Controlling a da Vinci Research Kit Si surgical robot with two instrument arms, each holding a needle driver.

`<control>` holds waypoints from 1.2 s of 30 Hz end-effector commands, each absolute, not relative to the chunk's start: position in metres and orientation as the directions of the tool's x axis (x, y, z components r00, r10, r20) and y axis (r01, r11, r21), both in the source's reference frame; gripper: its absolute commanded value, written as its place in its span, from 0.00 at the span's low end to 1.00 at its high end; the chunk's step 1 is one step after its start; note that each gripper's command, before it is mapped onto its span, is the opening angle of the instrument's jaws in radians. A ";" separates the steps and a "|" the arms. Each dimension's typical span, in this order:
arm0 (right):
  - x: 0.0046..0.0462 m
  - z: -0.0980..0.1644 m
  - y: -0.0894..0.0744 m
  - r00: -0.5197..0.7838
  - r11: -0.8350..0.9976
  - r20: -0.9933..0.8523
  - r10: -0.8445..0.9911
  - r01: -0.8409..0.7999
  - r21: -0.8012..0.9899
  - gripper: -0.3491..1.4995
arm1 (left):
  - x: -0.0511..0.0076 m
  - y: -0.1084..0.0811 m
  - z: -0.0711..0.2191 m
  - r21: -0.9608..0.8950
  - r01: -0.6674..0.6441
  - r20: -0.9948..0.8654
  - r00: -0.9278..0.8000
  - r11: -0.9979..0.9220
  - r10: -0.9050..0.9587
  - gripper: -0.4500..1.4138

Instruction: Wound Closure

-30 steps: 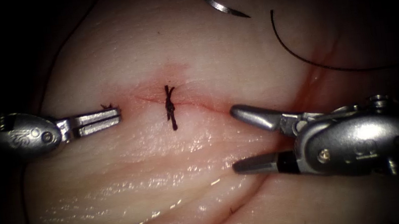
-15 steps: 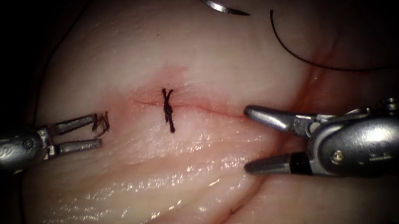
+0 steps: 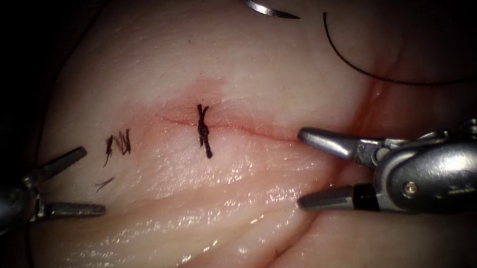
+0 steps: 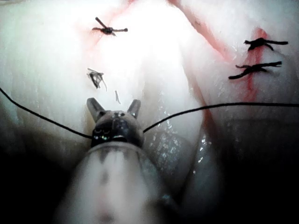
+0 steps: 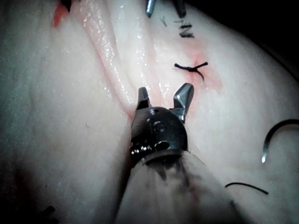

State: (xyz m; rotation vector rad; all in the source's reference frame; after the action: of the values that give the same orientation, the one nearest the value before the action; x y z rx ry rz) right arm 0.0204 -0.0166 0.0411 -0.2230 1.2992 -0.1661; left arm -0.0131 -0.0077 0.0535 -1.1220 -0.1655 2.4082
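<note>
Left tool (image 3: 93, 180) withdrew leftward, jaws spread, dropping cut thread ends (image 3: 116, 144) on tissue (image 3: 200, 218). Right tool (image 3: 301, 171) gapes empty. Needle (image 3: 256, 5) lies free.

Two claws (image 3: 89, 181) (image 3: 309, 169), one needle (image 3: 256, 5), three knots (image 3: 204, 131)

Both tools stand with jaws apart, holding nothing.

The left tool (image 3: 83, 182) lies well to the left of a knotted stitch (image 3: 204, 131), its shaft coming in from that side, its two jaws spread and pointing toward the stitch. The right tool (image 3: 306, 169) sits to the right of the stitch and a little nearer the viewer, wrist bent, jaws spread wide and aimed leftward, the upper jaw nearest the stitch.
</note>
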 end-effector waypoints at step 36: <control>0.0134 0.039 -0.013 0.427 0.987 -0.900 -0.088 -0.082 -0.136 0.81 | -0.0231 0.003 0.043 -0.189 -0.435 -0.887 -0.308 -0.880 0.343 0.00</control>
State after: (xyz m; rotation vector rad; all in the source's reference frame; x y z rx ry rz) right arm 0.0126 -0.0134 0.0386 -0.1632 1.1283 0.0005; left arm -0.0233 0.0033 0.0425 -1.4617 0.1159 2.2206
